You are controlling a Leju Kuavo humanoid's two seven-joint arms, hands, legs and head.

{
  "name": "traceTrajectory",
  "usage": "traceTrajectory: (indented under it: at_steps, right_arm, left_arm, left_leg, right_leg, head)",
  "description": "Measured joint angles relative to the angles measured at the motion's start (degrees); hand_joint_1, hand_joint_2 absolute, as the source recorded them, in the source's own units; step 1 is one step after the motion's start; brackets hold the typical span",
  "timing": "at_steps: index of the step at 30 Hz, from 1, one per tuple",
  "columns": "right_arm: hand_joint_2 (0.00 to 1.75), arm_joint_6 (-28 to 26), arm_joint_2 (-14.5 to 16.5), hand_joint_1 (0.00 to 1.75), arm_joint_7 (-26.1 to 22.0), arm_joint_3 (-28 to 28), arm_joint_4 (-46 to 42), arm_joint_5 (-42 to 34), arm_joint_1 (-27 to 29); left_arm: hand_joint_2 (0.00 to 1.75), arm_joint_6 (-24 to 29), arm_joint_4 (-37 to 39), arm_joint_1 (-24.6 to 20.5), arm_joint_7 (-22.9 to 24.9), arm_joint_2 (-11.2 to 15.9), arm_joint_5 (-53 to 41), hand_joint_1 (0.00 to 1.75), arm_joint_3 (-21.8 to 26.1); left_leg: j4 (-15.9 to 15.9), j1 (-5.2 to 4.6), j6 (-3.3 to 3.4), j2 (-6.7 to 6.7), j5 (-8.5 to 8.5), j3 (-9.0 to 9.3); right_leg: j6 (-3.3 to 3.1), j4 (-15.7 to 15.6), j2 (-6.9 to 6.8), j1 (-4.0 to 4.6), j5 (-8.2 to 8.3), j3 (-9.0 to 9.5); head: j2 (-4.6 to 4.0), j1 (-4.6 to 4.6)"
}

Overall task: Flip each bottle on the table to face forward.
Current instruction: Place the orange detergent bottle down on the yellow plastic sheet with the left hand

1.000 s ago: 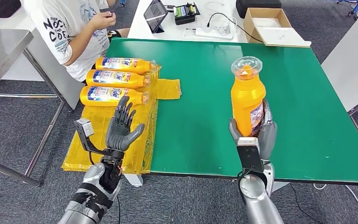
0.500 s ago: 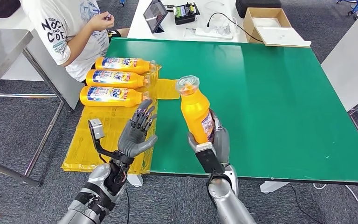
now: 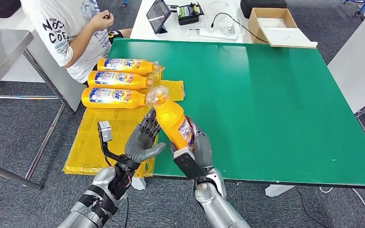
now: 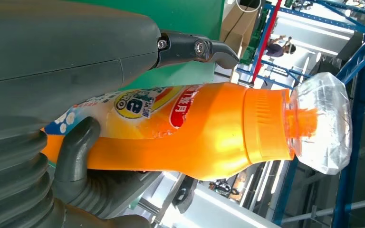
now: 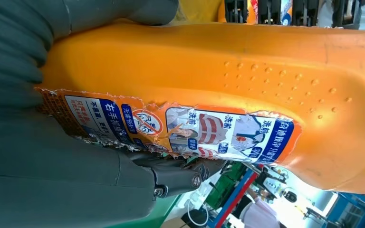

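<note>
My right hand (image 3: 200, 148) grips the base of an orange detergent bottle (image 3: 173, 121) above the green table's (image 3: 275, 95) front left edge. The bottle leans left, its clear-wrapped cap (image 3: 158, 95) uppermost. In the right wrist view its torn back label (image 5: 180, 126) faces the camera. My left hand (image 3: 141, 142) stands right beside the bottle with fingers stretched up along its side and holds nothing firmly. In the left wrist view the bottle (image 4: 209, 128) lies between that hand's thumb (image 4: 73, 147) and its straight fingers (image 4: 195, 47), front label showing.
Three more orange bottles (image 3: 116, 80) lie side by side, labels up, on a yellow sheet (image 3: 100, 142) over the table's left corner. A person (image 3: 71, 28) sits behind them. A white table with a tablet (image 3: 158, 15) and a cardboard box (image 3: 271, 21) stands beyond.
My right hand has carried the bottle left from the table's right-middle to the front left edge, tilting it left. My left hand has shifted right to meet it.
</note>
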Motion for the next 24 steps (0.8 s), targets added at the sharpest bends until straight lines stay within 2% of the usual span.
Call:
traceTrajectory:
  at_steps: [13, 24]
  right_arm:
    - [1.75, -0.38, 0.48, 1.75, -0.02, 0.76, 2.4, 0.59, -0.76]
    - [1.75, -1.37, 3.28, 1.75, 0.97, 4.6, 7.22, 1.76, -2.09]
  left_arm:
    - [1.75, -0.43, 0.44, -0.21, 0.02, 0.27, 0.26, 0.0, -0.44]
    - [1.75, -0.66, 3.39, -1.79, 0.65, 0.27, 1.7, 0.0, -1.54]
  left_leg:
    - [0.0, 0.0, 0.0, 0.02, 0.0, 0.0]
    - [0.0, 0.0, 0.0, 0.04, 0.0, 0.01]
  right_leg:
    - [0.0, 0.0, 0.01, 0.01, 0.0, 0.0]
    - [0.0, 0.0, 0.01, 0.01, 0.0, -0.03]
  head:
    - [0.0, 0.0]
    - [0.0, -0.01]
